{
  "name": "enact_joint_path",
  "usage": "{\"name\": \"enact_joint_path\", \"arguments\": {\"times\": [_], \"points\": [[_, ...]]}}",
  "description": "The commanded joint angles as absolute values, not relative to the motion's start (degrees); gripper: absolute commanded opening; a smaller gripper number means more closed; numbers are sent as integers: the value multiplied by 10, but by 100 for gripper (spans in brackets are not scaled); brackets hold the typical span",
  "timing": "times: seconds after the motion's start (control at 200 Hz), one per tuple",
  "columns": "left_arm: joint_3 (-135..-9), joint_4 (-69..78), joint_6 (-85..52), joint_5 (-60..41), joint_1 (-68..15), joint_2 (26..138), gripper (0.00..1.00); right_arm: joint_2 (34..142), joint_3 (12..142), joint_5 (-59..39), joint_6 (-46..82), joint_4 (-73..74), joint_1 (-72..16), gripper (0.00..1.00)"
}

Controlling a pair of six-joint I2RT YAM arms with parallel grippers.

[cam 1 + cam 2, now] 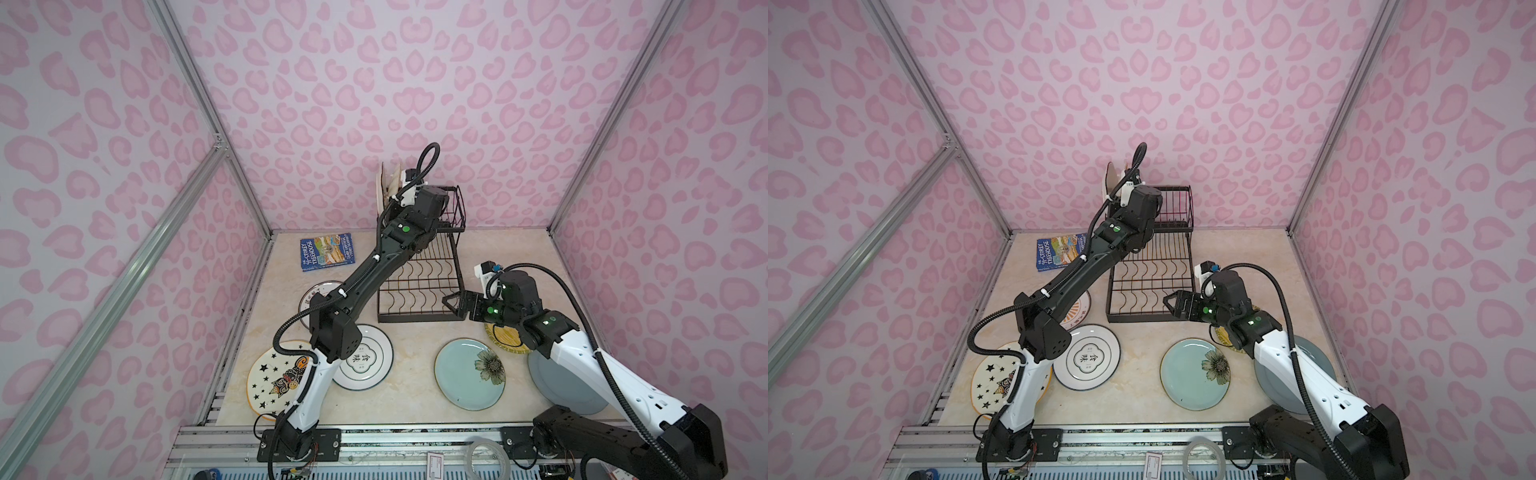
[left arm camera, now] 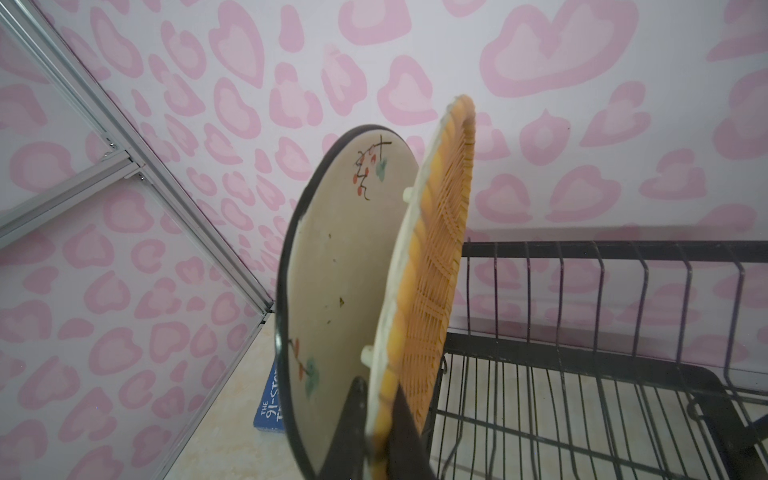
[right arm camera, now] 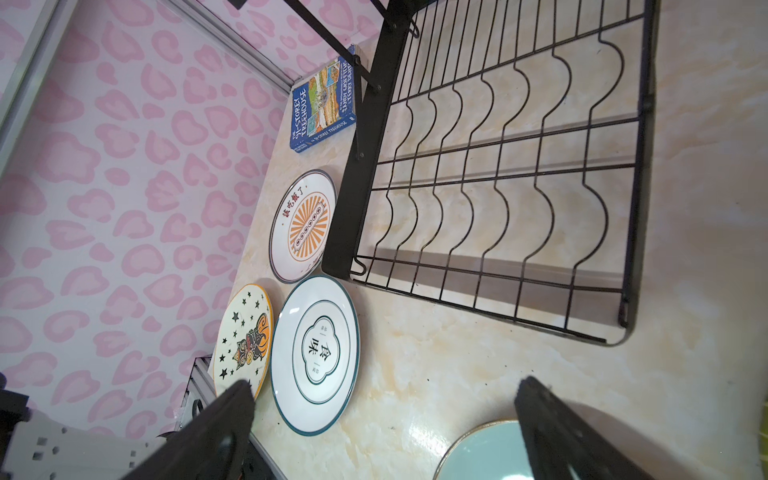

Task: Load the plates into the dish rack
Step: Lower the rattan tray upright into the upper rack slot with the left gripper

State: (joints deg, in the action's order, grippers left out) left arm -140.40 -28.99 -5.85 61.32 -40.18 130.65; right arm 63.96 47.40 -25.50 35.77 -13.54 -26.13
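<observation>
Closed on the rim of a yellow plate (image 2: 440,249) in the left wrist view, with left gripper (image 2: 380,419) holding it upright, just beside an upright cream plate (image 2: 345,270) at the end of the raised basket of the rack (image 2: 582,250). Spread wide and empty in the right wrist view, with right gripper (image 3: 386,395) above the table (image 3: 436,374), near a teal plate (image 3: 486,453) and the rack's lower tray. Seen in both top views: six more plates flat on the table around the rack's front, among them a grey plate (image 1: 557,386) under the right arm.
</observation>
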Motion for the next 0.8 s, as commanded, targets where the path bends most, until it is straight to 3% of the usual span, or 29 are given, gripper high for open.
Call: {"name": "enact_joint_path", "arguments": {"times": [0.0,0.26,0.515,0.795], "points": [[-1415,-289,-82,625,-401,1317,2,640,470,-258,352,-138,-261,98],[-1415,-300,-104,613,-400,1322,3,641,469,-258,348,-142,-262,98],[-1415,-314,-124,600,-400,1320,20,642,467,-259,348,-141,-262,98],[-1415,-321,-132,596,-401,1311,26,637,465,-259,349,-142,-262,98]]}}
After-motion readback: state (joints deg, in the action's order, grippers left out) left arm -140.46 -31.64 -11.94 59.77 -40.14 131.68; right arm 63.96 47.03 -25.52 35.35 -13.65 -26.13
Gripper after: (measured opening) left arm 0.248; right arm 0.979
